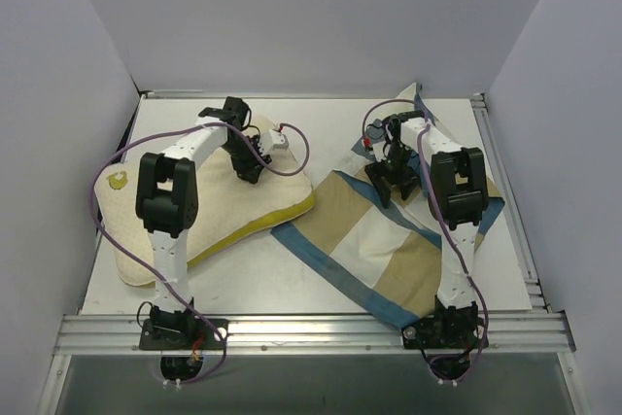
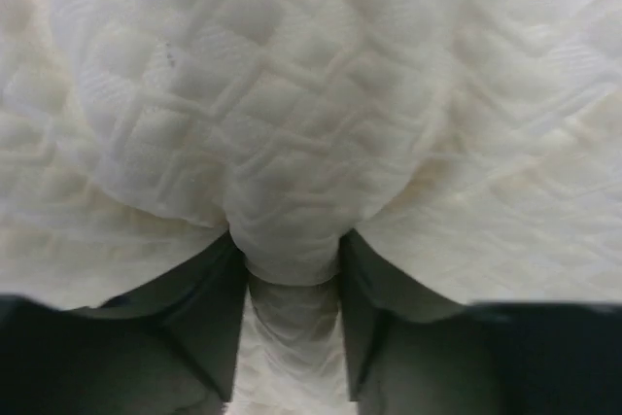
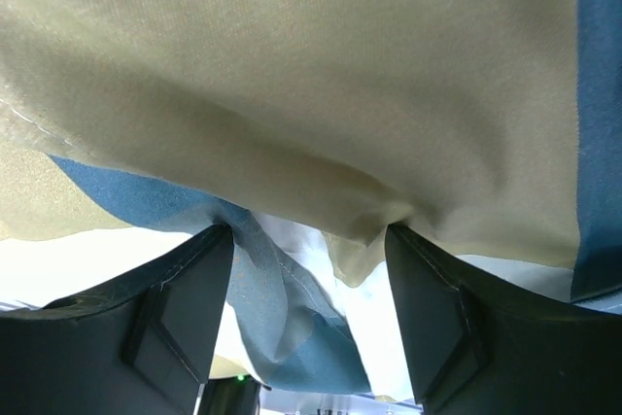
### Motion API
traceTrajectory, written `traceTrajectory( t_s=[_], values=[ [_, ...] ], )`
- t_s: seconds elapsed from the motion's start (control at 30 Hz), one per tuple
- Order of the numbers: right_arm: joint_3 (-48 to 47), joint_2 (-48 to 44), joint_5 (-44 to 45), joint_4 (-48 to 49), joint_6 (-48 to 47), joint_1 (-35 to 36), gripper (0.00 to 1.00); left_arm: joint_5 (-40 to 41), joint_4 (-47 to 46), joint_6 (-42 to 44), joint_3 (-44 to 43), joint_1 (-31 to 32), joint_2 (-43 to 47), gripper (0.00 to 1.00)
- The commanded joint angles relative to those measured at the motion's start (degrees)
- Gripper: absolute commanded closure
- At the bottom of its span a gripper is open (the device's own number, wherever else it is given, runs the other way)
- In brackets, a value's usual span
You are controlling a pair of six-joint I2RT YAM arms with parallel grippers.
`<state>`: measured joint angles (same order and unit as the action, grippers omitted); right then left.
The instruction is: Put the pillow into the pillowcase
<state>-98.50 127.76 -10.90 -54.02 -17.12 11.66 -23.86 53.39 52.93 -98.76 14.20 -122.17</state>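
The pillow (image 1: 243,206) was seen lying flat on the left half of the table (image 1: 292,284). Its yellow piping (image 1: 267,219) was turned toward the pillowcase (image 1: 379,240), which was spread crumpled on the right half, close beside it at the middle. Nothing of the pillow had yet been inserted. A ridge of the quilted cover was pinched between the fingers of the left gripper (image 2: 292,250) near the pillow's far right corner, presumably so that this end could be lifted and steered toward the case. The right gripper (image 3: 309,230) was set down into the pillowcase near its far end. Blue and white cloth was bunched between its spread fingers and a tan layer was draped over them; whether that cloth was actually clamped could not be told. This placement was judged to be an attempt to part the layers and hold the mouth open.
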Motion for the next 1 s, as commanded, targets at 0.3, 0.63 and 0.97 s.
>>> traceTrajectory(
  t_s=[0.3, 0.63, 0.97],
  values=[
    [-1.5, 0.7, -12.0, -1.6, 3.5, 0.7, 0.40, -5.2, 13.0, 6.9, -6.8, -8.3, 0.3, 1.00],
    [-19.4, 8.6, -16.8, 2.6, 12.6, 1.0, 0.45, -17.2, 27.1, 6.6, -5.5, -10.9, 15.6, 1.00],
    [-4.4, -8.9, -0.4, 5.3, 5.9, 3.8, 0.50, -20.6, 20.0, 0.3, 13.9, -7.2, 27.8, 1.00]
  ],
)
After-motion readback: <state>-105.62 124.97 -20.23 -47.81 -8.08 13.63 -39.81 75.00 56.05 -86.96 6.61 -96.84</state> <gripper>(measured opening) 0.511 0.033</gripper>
